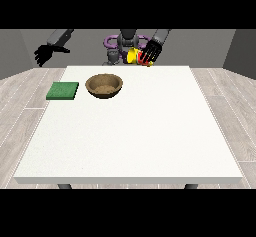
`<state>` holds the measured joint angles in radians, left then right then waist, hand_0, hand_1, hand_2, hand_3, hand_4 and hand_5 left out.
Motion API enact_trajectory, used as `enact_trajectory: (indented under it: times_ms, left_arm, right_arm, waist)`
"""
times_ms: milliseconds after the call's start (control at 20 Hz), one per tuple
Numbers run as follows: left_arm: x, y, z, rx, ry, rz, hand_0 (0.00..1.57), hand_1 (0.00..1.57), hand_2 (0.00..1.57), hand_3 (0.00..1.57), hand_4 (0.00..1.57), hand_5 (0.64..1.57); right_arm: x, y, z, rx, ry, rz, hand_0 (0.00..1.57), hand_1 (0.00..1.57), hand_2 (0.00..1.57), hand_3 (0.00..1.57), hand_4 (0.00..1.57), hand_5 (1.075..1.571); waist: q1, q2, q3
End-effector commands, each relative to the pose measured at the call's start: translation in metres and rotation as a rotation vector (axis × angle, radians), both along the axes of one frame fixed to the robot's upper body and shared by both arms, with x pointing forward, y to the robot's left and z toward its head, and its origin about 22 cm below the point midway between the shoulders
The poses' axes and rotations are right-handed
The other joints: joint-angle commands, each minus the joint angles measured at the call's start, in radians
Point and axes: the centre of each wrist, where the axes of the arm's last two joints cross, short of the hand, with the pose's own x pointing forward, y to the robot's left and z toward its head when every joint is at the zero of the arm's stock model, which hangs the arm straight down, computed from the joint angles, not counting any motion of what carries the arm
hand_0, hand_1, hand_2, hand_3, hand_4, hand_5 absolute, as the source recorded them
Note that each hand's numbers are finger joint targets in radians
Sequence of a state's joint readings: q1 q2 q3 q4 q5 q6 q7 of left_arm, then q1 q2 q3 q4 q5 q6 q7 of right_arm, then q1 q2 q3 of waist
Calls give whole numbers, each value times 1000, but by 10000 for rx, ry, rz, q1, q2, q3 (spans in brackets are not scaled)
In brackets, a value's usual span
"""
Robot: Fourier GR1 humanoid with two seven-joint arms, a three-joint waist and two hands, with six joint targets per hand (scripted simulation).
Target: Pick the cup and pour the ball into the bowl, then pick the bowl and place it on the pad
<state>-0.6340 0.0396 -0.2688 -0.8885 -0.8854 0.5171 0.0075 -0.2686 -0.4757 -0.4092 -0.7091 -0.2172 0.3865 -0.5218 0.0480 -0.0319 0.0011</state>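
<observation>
Hand at the view's right (151,51) has fingers curled round the yellow cup (133,56), held above the table's far edge, right of the bowl. Cup looks tipped on its side, long axis roughly horizontal, pointing toward the view's left; can't tell where the mouth faces. Brown bowl (104,86) sits upright on the white table (130,141), green pad (62,91) just beside it at left. Hand at the view's left (44,54) hangs off the table; fingers' state unclear.
</observation>
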Motion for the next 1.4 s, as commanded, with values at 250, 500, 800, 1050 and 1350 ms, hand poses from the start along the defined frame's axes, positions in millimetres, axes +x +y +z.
enact_trajectory:
  times_ms: [250,500,800,1050,1350]
  left_arm:
    - [-16,-61,18,2307,-715,-258,682,682,1571,1534,891,1571]
    - [-19,-70,17,3481,-1418,-28,545,545,1571,1571,901,1571]
    - [-28,-85,20,4896,-1937,-508,303,303,1571,1571,902,1570]
    - [-43,-105,21,6313,-2520,-813,0,0,1571,1571,913,1547]
    - [-31,-104,27,8336,-2116,-1531,0,0,1571,1571,1246,1395]
  right_arm:
    - [26,-2,19,11,93,188,0,0,0,0,0,1551]
    - [48,28,19,-231,-208,612,0,0,0,158,0,1533]
    - [75,38,40,-360,-222,378,0,0,0,223,0,1533]
    - [96,41,64,-57,-1009,700,0,0,0,252,0,1525]
    - [84,35,54,-127,-232,1002,0,0,0,161,0,1516]
  waist:
    - [-233,77,-3]
    - [-544,444,-7]
    - [-354,659,-7]
    - [-677,1322,-3]
    - [-794,621,-7]
